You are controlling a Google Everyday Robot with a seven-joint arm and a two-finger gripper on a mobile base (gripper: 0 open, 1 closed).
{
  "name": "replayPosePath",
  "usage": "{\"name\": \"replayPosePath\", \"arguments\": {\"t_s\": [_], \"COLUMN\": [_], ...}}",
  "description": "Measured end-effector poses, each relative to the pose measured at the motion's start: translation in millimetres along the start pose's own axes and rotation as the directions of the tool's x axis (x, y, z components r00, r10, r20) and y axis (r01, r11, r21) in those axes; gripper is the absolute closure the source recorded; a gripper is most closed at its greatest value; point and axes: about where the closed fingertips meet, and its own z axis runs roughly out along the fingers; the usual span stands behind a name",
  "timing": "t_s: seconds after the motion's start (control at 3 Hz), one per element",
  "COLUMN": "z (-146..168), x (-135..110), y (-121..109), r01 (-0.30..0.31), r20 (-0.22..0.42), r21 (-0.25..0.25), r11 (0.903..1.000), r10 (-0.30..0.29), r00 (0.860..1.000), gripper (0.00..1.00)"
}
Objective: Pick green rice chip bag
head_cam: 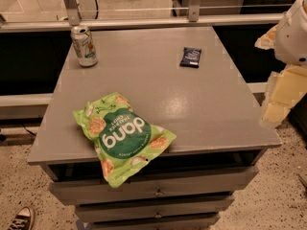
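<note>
Table (pixel 206 99): bag (pixel 125 135), can (pixel 84 46), packet (pixel 191 57); gripper (pixel 279 98) right

We see warm, dim indoor light. Soft glare patch on grey table (pixel 206 123), right of centre. Deep shadow under table's front lip. Gripper (pixel 280 97) at right edge, beside table, lit pale yellow.

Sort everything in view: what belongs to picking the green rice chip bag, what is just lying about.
Job:
green rice chip bag, overhanging the front of the table
gripper, right of it

Lying about:
soda can, back left
dark blue packet, back right
</note>
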Motion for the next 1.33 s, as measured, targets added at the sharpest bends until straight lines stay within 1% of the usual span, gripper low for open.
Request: {"name": "replayPosePath", "arguments": {"t_s": [0.33, 0.67, 1.0, 1.33], "z": [0.0, 17.6, 63.1, 89.0], "x": [0.0, -20.2, -88.8, -135.3], "y": [0.0, 0.7, 3.0, 5.6], "r01": [0.000, -0.007, -0.002, -0.005], "r20": [0.000, 0.078, 0.272, 0.379], "r21": [0.000, -0.031, -0.113, -0.174], "r11": [1.0000, 0.9995, 0.9936, 0.9848], "r10": [0.000, 0.010, 0.033, 0.072], "r00": [1.000, 0.997, 0.962, 0.923], "gripper": [0.00, 0.00, 0.00, 0.00]}}
